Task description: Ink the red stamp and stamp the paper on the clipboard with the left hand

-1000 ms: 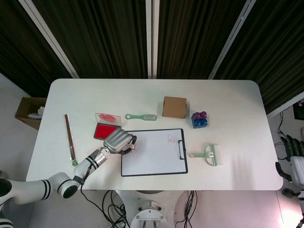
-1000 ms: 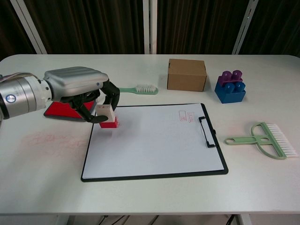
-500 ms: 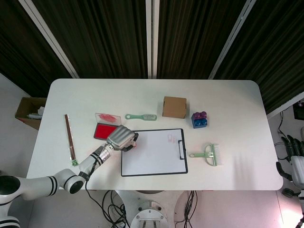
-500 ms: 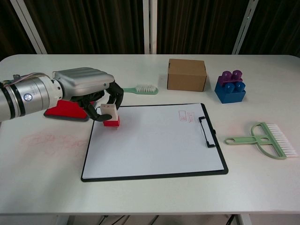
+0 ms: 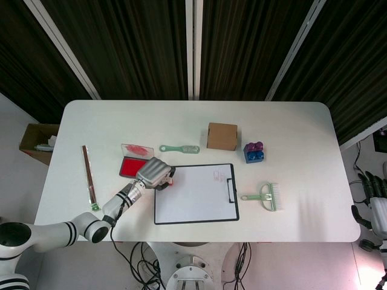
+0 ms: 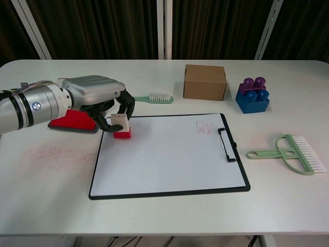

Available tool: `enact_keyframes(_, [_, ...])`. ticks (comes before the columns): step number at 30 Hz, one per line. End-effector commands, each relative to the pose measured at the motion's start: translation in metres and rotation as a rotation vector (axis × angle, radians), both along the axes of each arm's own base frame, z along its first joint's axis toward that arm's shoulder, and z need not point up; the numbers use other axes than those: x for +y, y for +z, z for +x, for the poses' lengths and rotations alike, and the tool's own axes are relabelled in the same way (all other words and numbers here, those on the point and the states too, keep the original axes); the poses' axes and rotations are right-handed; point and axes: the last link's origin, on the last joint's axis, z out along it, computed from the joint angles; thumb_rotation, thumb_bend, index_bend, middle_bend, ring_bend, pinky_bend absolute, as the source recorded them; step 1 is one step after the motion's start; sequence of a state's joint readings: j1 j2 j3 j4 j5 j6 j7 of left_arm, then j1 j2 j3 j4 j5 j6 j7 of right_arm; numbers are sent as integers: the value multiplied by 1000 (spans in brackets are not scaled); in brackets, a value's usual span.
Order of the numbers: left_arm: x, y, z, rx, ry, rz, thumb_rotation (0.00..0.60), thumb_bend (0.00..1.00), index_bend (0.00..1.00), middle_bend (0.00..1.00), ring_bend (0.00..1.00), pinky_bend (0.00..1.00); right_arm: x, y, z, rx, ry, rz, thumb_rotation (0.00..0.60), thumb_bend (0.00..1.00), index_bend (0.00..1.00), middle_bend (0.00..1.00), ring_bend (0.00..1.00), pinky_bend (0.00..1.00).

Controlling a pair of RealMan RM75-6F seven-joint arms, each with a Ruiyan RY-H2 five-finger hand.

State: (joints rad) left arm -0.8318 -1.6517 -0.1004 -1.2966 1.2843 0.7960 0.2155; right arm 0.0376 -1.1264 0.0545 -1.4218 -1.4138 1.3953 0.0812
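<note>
Two camera views show a white surface (image 6: pixel 169 216) with a robot working at it. The left robot hand (image 6: pixel 95 98) (image 5: pixel 152 173), silver with dark fingers, holds the red stamp (image 6: pixel 121 126) (image 5: pixel 167 180) between thumb and fingers. The stamp, a small block with a pale top and a red base, sits at the far-left corner region of the paper (image 6: pixel 169 154) (image 5: pixel 195 193), at its edge closest to the left robot hand; whether the base presses on the sheet or hangs just above it cannot be told. The paper lies on a black clipboard (image 6: pixel 234 177) (image 5: pixel 237 208), whose clip (image 6: pixel 227 144) is on the side far from that robot hand. Two small red printed marks (image 6: pixel 204 127) already show on the paper near the clip. Just behind the left robot hand, partly hidden by it, lies the red ink pad (image 6: pixel 72 121) (image 5: pixel 133 166). Beyond the fingers lies a green toothbrush (image 6: pixel 151 98) (image 5: pixel 179 148). Farther off past the clipboard stand a brown cardboard box (image 6: pixel 204 82) (image 5: pixel 221 136) and a blue and purple toy brick (image 6: pixel 252 95) (image 5: pixel 254 151). A green comb-like brush (image 6: pixel 290 154) (image 5: pixel 266 196) lies beside the clip end. A thin rod (image 5: pixel 89 175) lies well apart on the other side of the left arm. The right robot hand (image 5: pixel 370 194) hangs off the surface's edge at the picture's border; its fingers point forward and hold nothing.
</note>
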Motion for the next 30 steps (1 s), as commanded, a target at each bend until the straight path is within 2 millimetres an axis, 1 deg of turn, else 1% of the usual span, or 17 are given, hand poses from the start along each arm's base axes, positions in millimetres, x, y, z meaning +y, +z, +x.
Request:
enact_keyframes(1, [0, -1, -1, 3, 0, 0, 600, 436, 748, 773, 854, 923, 0, 0, -1, 1, -2, 1, 600, 321, 0, 0, 0, 0])
enact_keyframes(11, [1, -6, -6, 20, 7, -12, 600, 436, 753, 780, 854, 922, -2, -2, 0, 2, 1, 11, 600, 336, 0, 0, 0, 0])
enact_keyframes(17, [0, -8, -7, 22, 6, -10, 600, 436, 753, 781, 856, 923, -2, -3, 0, 4, -3, 15, 600, 397, 0, 0, 0, 0])
enact_keyframes(30, [0, -11, -8, 21, 6, -14, 600, 437, 755, 783, 858, 924, -2, -3, -1, 4, -5, 18, 600, 397, 0, 0, 0, 0])
